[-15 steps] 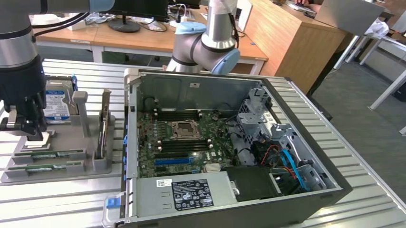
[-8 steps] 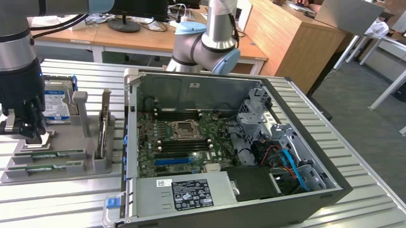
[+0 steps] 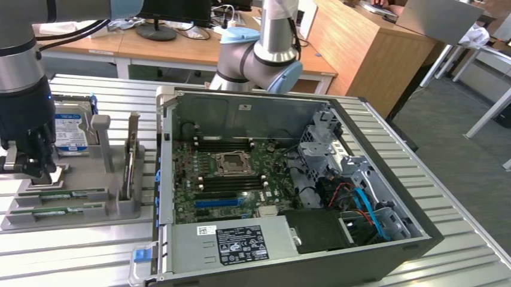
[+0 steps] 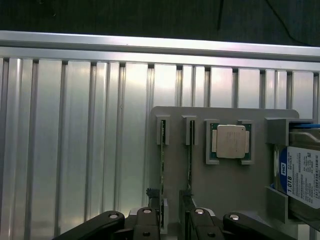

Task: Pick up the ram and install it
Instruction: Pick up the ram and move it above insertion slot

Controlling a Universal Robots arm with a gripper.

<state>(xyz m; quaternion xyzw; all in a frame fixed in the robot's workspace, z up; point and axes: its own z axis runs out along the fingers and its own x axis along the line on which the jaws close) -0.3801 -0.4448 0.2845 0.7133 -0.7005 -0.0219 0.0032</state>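
Fingers [image 4: 197,223] apart, just above ram [image 4: 162,165]

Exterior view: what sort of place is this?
Likely a robotics lab for PC assembly: an open computer case on a slatted aluminium table, a parts fixture holding RAM sticks, desks behind.

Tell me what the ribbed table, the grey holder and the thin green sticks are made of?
The table looks like bare aluminium: silvery ribbed slats with a soft sheen. The grey holder seems matte plastic, dull and even in colour, though painted metal is possible. The ram sticks look like green circuit board bearing pale labels.
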